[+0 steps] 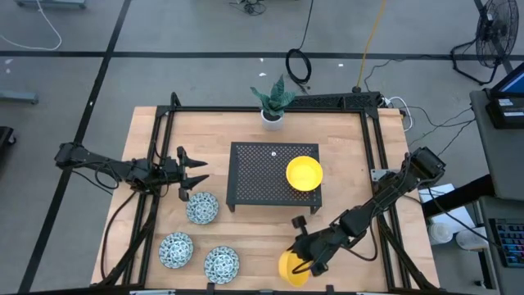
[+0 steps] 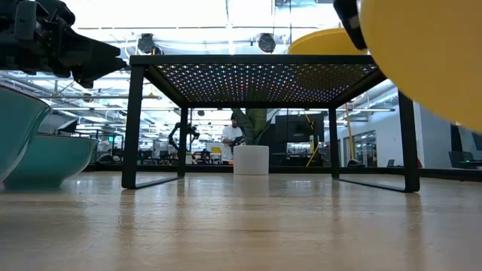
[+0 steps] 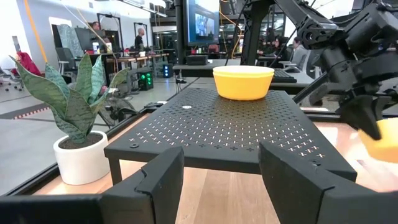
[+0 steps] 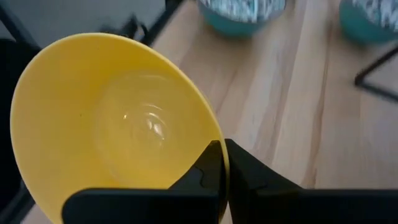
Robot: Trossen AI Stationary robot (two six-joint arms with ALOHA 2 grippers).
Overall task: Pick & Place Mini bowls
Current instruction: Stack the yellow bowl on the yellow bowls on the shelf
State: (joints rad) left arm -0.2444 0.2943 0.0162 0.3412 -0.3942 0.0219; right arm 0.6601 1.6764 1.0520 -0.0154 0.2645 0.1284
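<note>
Yellow bowl [image 4: 118, 124] pinched by its rim in my right end effector [image 4: 221, 168], tilted, near the surface's [image 1: 360, 164] front edge. Thin rim grip: it could swing or slip out. Left end effector [image 1: 195, 174] spread, empty.

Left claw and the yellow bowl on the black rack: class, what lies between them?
Only the perforated top of the black rack lies between the open left claw and the yellow bowl; the left wrist view shows it.
</note>
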